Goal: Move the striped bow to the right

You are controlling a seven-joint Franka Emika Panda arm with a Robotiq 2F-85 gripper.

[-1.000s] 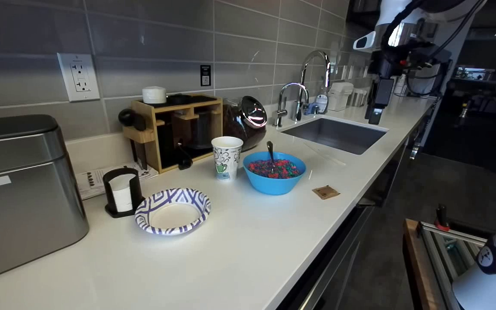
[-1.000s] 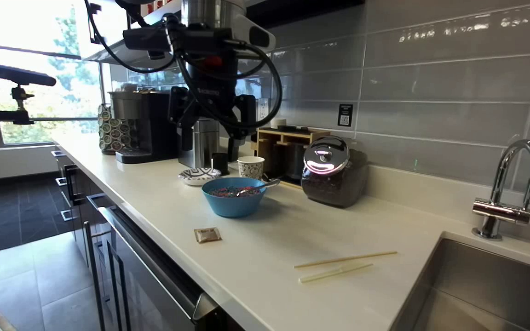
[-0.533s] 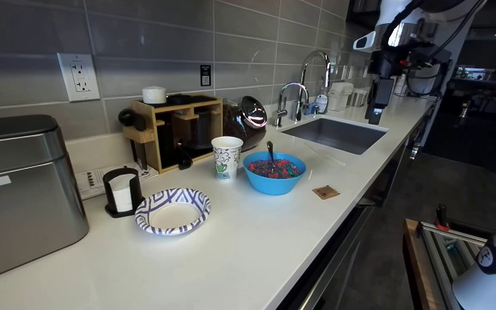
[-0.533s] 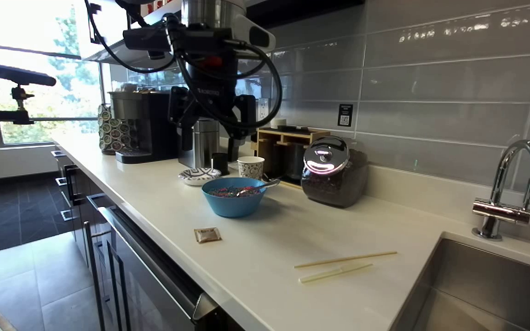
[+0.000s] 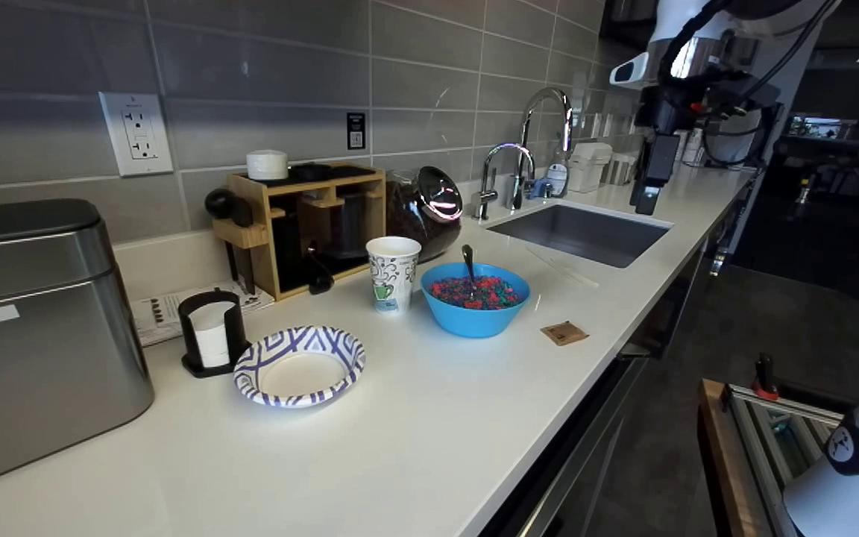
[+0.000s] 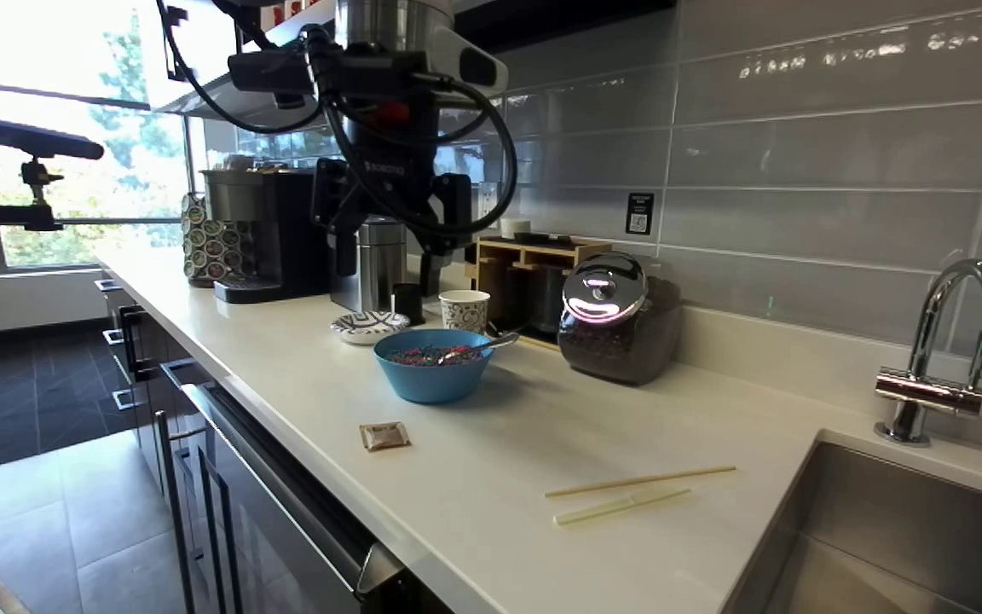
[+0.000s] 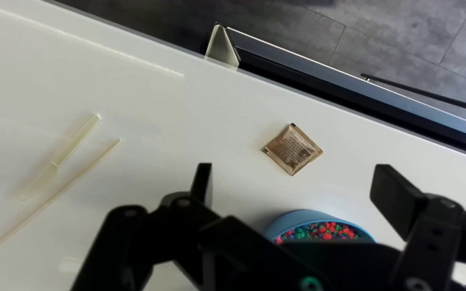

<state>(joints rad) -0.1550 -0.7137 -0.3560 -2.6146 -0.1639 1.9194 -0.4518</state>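
The striped bowl (image 5: 303, 373) is shallow and white with dark blue stripes round its rim. It sits upright on the counter beside a black cup-like holder. It also shows in an exterior view behind the blue bowl (image 6: 369, 327). My gripper (image 6: 388, 266) is open and empty, high above the counter. It also shows side-on in an exterior view (image 5: 647, 201), far from the striped bowl. In the wrist view the open fingers (image 7: 293, 178) stand wide apart with nothing between them. There the striped bowl cannot be made out; only a tiny sliver shows at the bottom right corner.
A blue bowl (image 5: 474, 317) with colourful bits and a spoon stands beside a patterned paper cup (image 5: 393, 276). A brown packet (image 7: 293, 149) lies near the counter's front edge. A glass jar (image 6: 619, 324), a wooden organizer (image 5: 325, 224), a steel bin (image 5: 42, 350) and a sink (image 5: 586, 231) are around.
My arm and gripper have shifted very slightly, a little to the left in both exterior views. The gripper stays open. The striped bowl and other objects have not moved.
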